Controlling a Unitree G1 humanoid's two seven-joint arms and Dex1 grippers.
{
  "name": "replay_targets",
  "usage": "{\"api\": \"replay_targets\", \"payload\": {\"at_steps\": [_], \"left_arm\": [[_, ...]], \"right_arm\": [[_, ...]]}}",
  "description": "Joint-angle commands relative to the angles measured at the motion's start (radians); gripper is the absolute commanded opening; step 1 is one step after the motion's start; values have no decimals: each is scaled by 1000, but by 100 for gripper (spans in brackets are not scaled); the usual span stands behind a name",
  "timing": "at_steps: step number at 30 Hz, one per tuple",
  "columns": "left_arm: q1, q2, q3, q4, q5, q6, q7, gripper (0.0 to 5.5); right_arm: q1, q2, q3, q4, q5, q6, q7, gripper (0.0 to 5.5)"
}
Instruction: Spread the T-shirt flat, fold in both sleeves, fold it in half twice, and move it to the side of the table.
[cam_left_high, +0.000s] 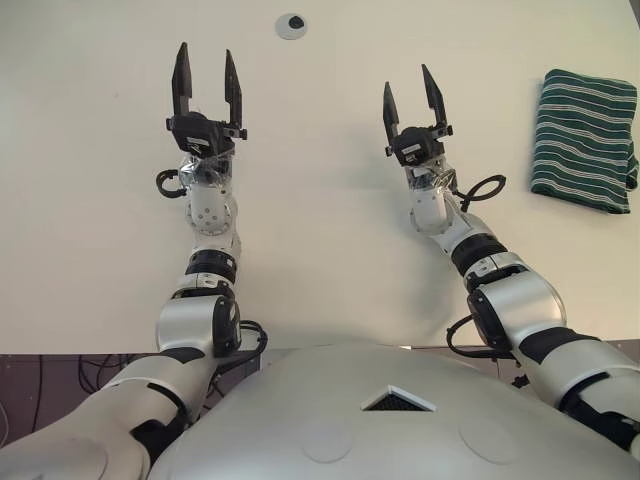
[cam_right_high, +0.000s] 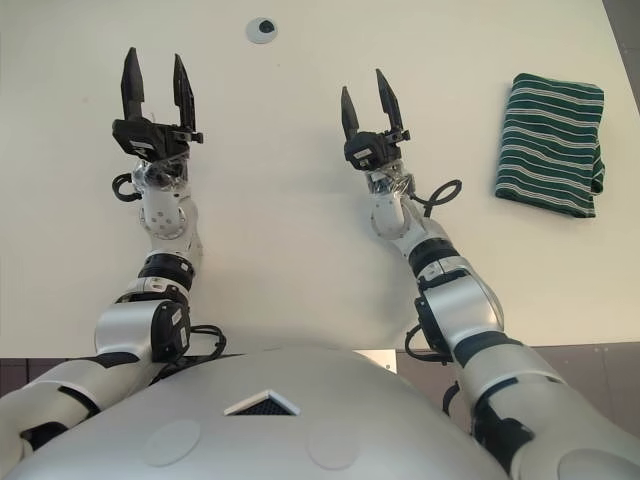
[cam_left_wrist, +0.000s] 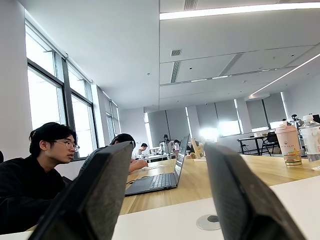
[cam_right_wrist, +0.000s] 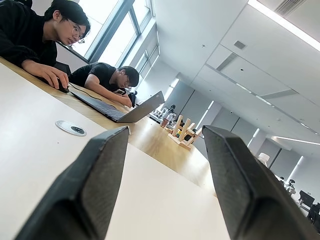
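T-shirt: green-striped, folded compact, lying at right side of table, well apart from both arms. Left gripper: fingers spread, empty. Right gripper: fingers spread, empty. Judgement: task looks complete; retract right arm wide of bundle, avoid snagging.

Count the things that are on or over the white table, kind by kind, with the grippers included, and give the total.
T-shirt, folded, green with white stripes: 1
Round cable port: 1
Grippers, both open: 2 (left gripper, right gripper)
Total: 4
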Motion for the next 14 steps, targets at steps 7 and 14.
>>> {"api": "replay_targets", "payload": {"at_steps": [7,14], "left_arm": [[46,42,-10,45,15,-14,18,257],[43,43,-11,50,11,-12,20,257]], "right_arm": [[-24,12,11,13,-4,10,-10,267],[-26,11,14,16,-3,10,-10,267]]}}
